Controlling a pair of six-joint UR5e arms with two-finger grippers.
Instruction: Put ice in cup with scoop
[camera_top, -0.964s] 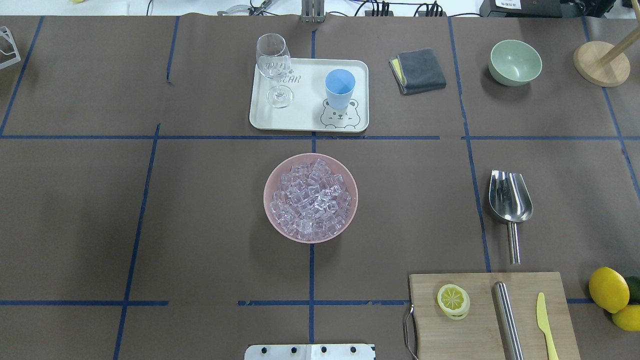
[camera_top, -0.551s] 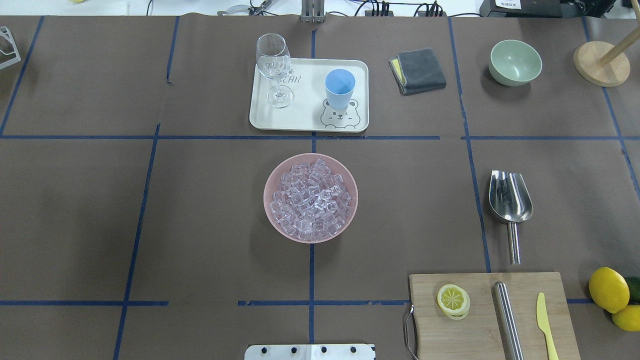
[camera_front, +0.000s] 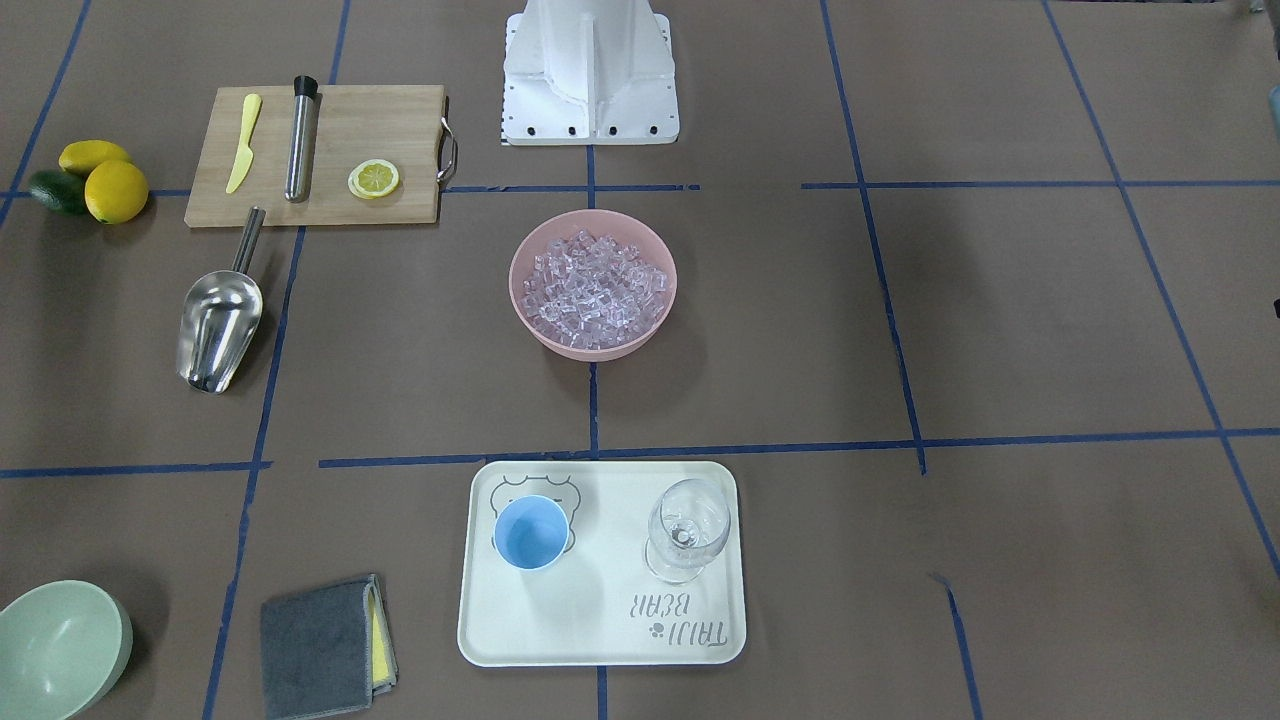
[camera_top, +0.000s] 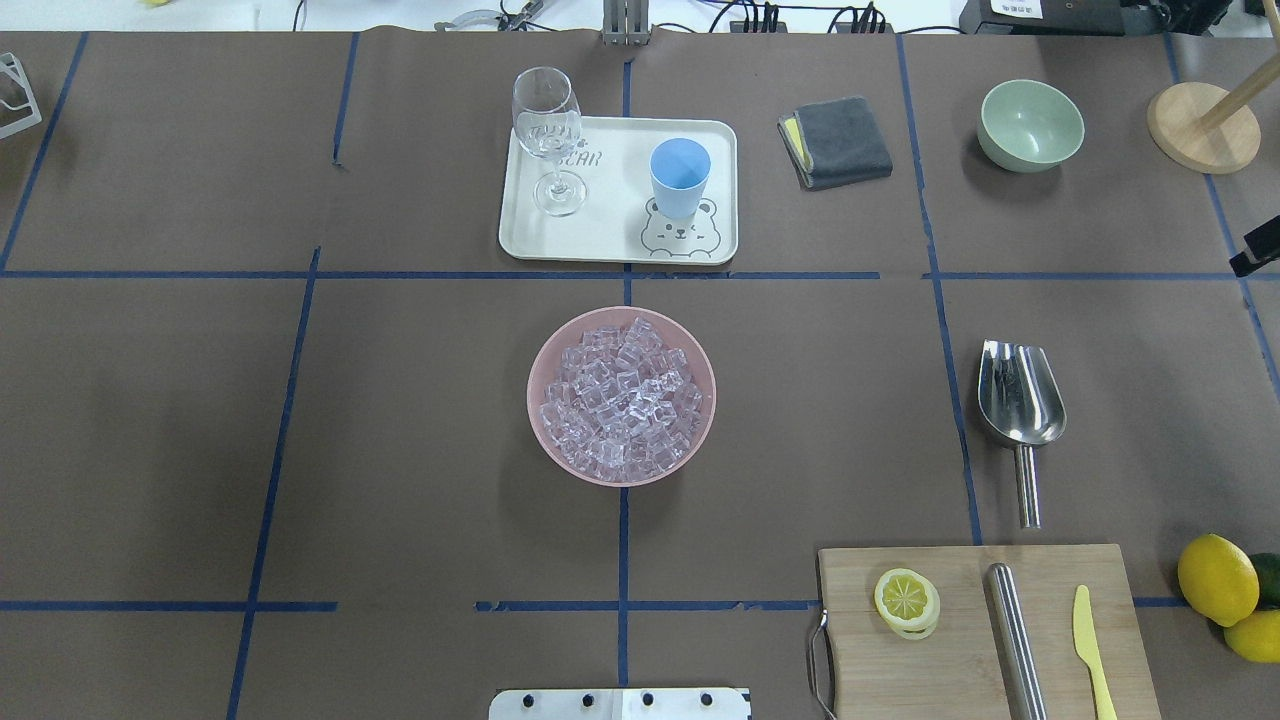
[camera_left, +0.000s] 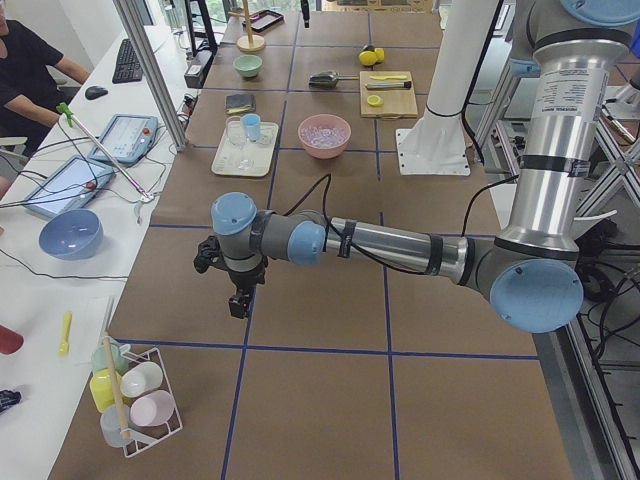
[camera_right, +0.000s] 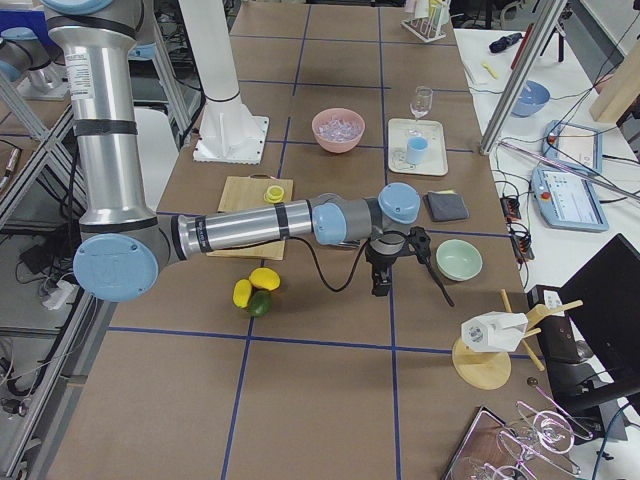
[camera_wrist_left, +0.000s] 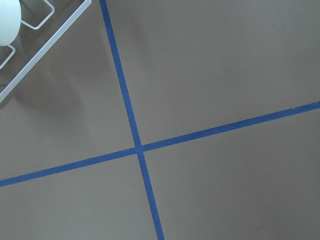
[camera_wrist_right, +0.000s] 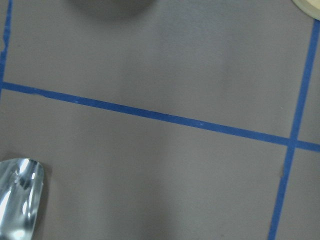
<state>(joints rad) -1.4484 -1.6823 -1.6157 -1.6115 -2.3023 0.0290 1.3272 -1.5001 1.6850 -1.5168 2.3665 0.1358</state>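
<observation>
Brown-papered table (camera_top: 400, 450) bears the scoop (camera_top: 1020, 395), well apart from the ice (camera_top: 622, 400) and the cup (camera_top: 680, 176) — we cannot tell whether the left gripper (camera_left: 238, 303) or right gripper (camera_right: 380, 284) stands open.

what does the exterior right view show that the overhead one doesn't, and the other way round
Only exterior right: the right arm reaching out, its hand hanging near the green bowl. Only overhead: the scoop, lying free by the cutting board; the arm hides it from the side. Both: the ice in the pink bowl, the cup on the tray.
</observation>
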